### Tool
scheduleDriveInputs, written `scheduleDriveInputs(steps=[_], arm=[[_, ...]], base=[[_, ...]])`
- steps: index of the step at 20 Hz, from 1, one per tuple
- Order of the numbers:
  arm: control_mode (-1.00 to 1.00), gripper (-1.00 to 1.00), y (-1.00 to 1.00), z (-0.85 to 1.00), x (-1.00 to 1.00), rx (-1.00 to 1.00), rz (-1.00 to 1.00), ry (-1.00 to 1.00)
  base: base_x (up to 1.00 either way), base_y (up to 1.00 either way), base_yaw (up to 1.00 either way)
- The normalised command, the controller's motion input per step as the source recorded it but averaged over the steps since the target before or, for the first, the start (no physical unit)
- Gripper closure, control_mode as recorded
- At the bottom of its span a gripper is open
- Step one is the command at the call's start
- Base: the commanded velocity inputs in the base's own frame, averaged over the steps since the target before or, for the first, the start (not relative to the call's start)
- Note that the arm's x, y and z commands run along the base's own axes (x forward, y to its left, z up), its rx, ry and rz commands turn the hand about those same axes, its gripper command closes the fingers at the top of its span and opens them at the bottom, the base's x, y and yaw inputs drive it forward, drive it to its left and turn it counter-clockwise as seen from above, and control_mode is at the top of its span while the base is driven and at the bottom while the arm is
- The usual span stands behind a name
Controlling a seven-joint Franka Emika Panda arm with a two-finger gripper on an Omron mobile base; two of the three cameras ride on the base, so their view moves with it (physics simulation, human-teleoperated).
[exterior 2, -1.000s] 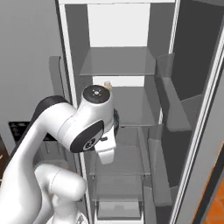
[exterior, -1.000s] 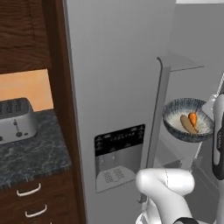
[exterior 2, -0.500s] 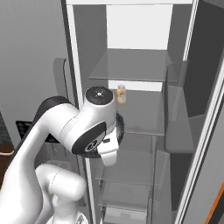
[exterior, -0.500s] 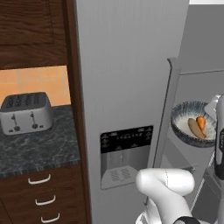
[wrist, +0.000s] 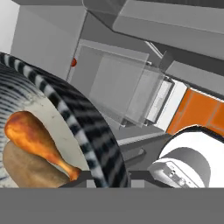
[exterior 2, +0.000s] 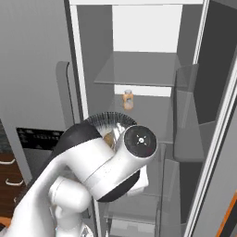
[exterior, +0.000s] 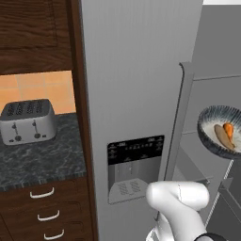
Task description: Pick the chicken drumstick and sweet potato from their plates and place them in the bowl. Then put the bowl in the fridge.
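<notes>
- The bowl [exterior: 220, 131] is carried in the air at the open fridge [exterior 2: 139, 83], with the chicken drumstick [wrist: 37, 140] and the sweet potato [exterior: 228, 129] both lying inside it; in the hand view the drumstick's long axis runs from its fat end at upper left down to its narrow end at the bowl's near rim, right by the hand.
- The gripper's fingertips cannot be made out in any view; the bowl's striped rim sits hard against the bottom of the hand view, so I judge it is pinching that rim, but I cannot tell for certain.
- The relation that matters: the bowl hangs in front of the fridge's open compartment, and the glass shelves [exterior 2: 139, 115] lie beyond it, further in; in the right base view the bowl's rim peeks out over the arm's wrist, below the shelf that carries a small jar [exterior 2: 128, 99]; the coming move looks like a push inward and a setting-down on a bare part of a shelf, keeping the bowl level.
- Against half a second ago, the toaster [exterior: 27, 121] and the dispenser panel [exterior: 135, 167] have stayed in place in the left base view, so the base has not driven; the bowl sits further right in that view.
</notes>
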Motion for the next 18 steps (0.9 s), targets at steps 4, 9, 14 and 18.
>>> scheduleDriveInputs(steps=[4, 9, 14, 18], arm=[[-1.0, 1.0, 0.03, -0.05, 0.7, 0.0, -0.19, 0.0], [-1.0, 1.0, 0.11, -0.29, 0.85, 0.0, -0.08, -0.01], [-1.0, 1.0, -0.2, -0.4, 0.68, 0.1, 0.14, -0.11], [-1.0, 1.0, -0.13, -0.25, 0.62, 0.12, 0.12, -0.08]], base=[[0.0, 0.0, 0.0], [0.0, 0.0, 0.0], [0.0, 0.0, 0.0], [0.0, 0.0, 0.0]])
